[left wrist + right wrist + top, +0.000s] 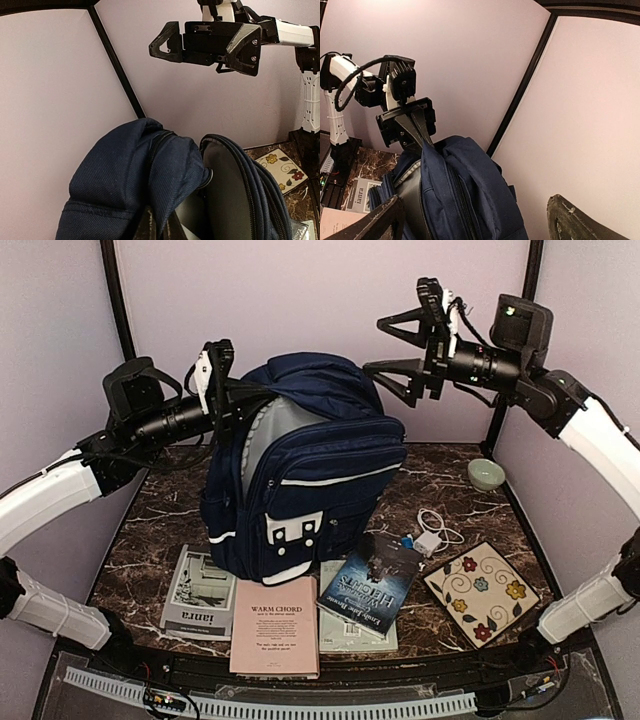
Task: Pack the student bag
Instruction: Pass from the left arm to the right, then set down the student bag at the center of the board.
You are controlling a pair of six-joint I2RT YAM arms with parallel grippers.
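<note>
My left pincer (238, 398) is clenched on the navy fabric at the top rim of the student bag (320, 470). It pulls that edge towards itself so the main compartment gapes and the grey lining shows. The bag stands upright on the table (150, 530), its body hanging below that grip. My right pincer (378, 345) is released, jaws spread wide, and hovers level with the bag's top, just off to its far side and touching nothing. I judge it free to fetch cargo while the left keeps the mouth open. The likely cargo lies well below both pincers, in front of the bag: the Warm Chord book (275, 625), a blue paperback (368, 580) and a white charger (430, 535).
</note>
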